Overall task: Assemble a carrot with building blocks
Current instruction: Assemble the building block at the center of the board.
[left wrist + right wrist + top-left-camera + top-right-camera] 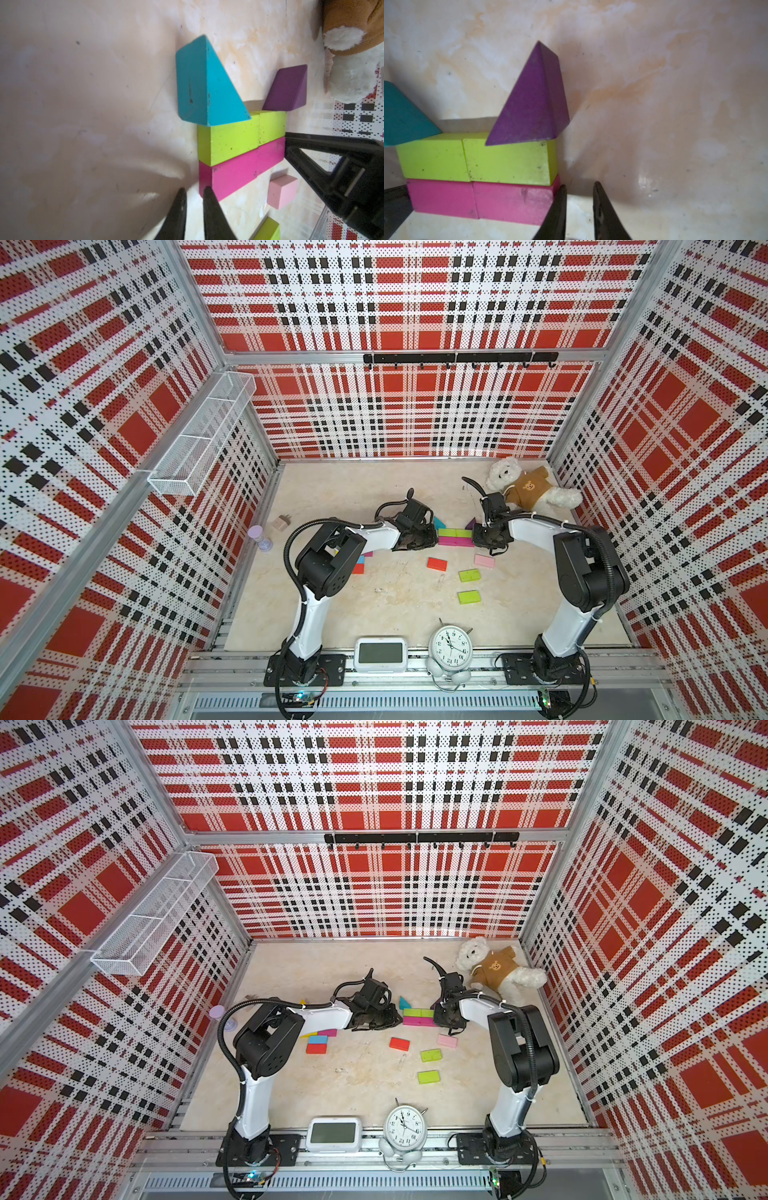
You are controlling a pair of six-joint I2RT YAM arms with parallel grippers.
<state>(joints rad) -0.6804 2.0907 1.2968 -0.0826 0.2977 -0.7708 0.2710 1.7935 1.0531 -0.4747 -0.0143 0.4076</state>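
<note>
Your left claw (194,190), closed and empty, sits nine o'clock of the magenta bricks (239,172); right claw (579,186) (three o'clock) barely parted, empty.

Flanking the alarm clock (451,647), the left arm (309,616) and right arm (567,628) look alike: smooth white shells on the long links and matte black, blocky housings at the joints, the big ones dotted with small round holes. Each is mounted on a black base plate (305,670) level with the alarm clock. Ribbed black cable conduit (287,547) runs along each arm, tied down with white zip ties (594,618). The left gripper (194,190) and right gripper (580,185) are black, with thin fingers tapering to points. In front of the alarm clock, small circuit boards (300,697) glow green.
</note>
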